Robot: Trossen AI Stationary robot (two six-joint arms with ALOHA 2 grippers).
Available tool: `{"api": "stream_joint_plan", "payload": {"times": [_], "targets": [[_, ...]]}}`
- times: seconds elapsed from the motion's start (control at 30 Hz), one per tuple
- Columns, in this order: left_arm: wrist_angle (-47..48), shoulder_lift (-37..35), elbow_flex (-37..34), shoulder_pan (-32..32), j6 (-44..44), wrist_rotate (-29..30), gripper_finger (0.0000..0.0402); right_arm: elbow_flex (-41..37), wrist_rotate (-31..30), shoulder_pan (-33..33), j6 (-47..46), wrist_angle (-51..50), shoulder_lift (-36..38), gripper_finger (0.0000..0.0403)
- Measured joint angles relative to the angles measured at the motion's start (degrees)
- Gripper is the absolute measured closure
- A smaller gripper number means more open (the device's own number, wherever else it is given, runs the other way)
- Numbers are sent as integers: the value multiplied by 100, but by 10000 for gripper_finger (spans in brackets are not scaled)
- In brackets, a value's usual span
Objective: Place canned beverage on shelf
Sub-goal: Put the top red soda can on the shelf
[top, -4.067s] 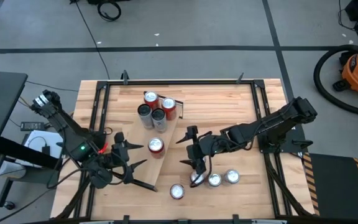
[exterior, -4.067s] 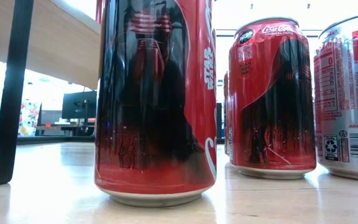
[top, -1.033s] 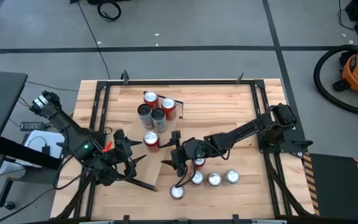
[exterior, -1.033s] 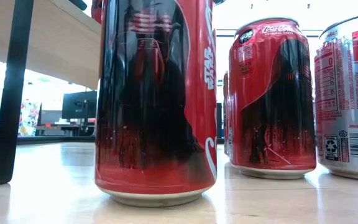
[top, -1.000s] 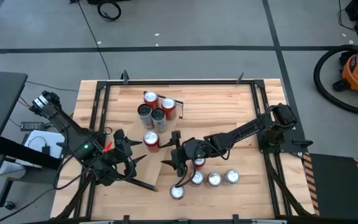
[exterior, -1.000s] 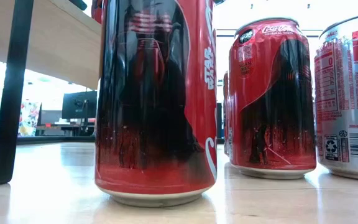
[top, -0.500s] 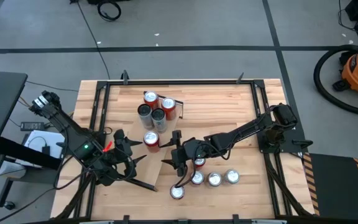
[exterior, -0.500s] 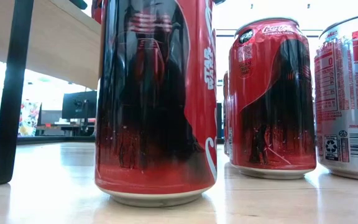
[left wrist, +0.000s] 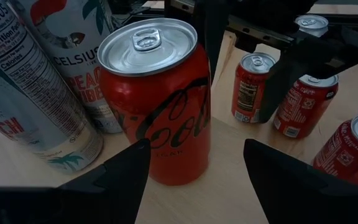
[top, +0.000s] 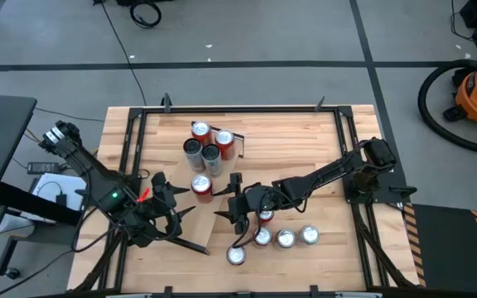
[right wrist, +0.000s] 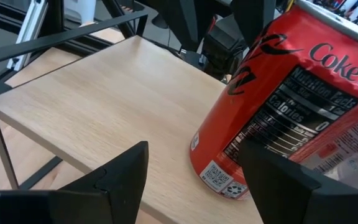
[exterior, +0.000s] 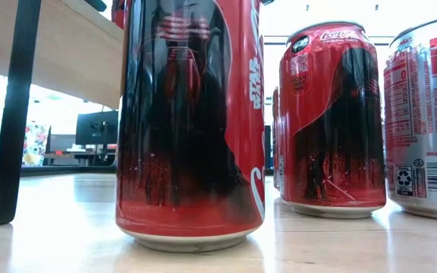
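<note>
Shelf (top: 190, 225) = pale plank raised diagonally above the tabletop (top: 305, 136), running from the far-middle toward the near-left, w/ a dark bar at each short end. Red Coke Zero can (top: 201, 185) stands upright about mid-shelf, apart from a cluster of 4 cans (top: 206, 145) at the shelf's far end (2 red, 2 silver/dark). In left wrist view the same red can (left wrist: 157, 106) sits on the wood just beside the Celsius cans (left wrist: 55, 68). Right wrist view shows it (right wrist: 272, 93) on the shelf board (right wrist: 104, 106), near the shelf's edge. Left gripper (top: 180, 204) is at the can's near-left side, fingers spread wide; can is ahead of and between the fingers (left wrist: 123, 180), no contact seen. Right gripper (top: 226, 200) comes in from the right, also spread apart; fingers (right wrist: 120, 180) flank the can's base, cannot tell if one touches, not clamped. Neither holds anything. On bare tabletop near the front edge: row of 3 red cans (top: 286, 239), one more can (top: 236, 255) nearer the front by the shelf's near end, and another can (top: 265, 217) partly under the right arm. Low view: close-up of red/black Star Wars Coke can (exterior: 192, 121), a second like it (exterior: 332, 114), and a silver can (exterior: 431, 114) at the picture's edge, all upright on the wood.
</note>
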State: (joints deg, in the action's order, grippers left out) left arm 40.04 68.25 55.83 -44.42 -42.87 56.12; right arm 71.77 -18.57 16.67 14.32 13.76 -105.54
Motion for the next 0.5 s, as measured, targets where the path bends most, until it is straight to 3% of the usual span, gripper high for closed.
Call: {"api": "stream_joint_plan", "payload": {"times": [0.23,0.5], "targets": [[1,0,0,0,0,0,132,1,21,0,-74,147,0,149],[-209,-2,2,0,22,4,132,2,57,-78,-83,436,-22,188]]}}
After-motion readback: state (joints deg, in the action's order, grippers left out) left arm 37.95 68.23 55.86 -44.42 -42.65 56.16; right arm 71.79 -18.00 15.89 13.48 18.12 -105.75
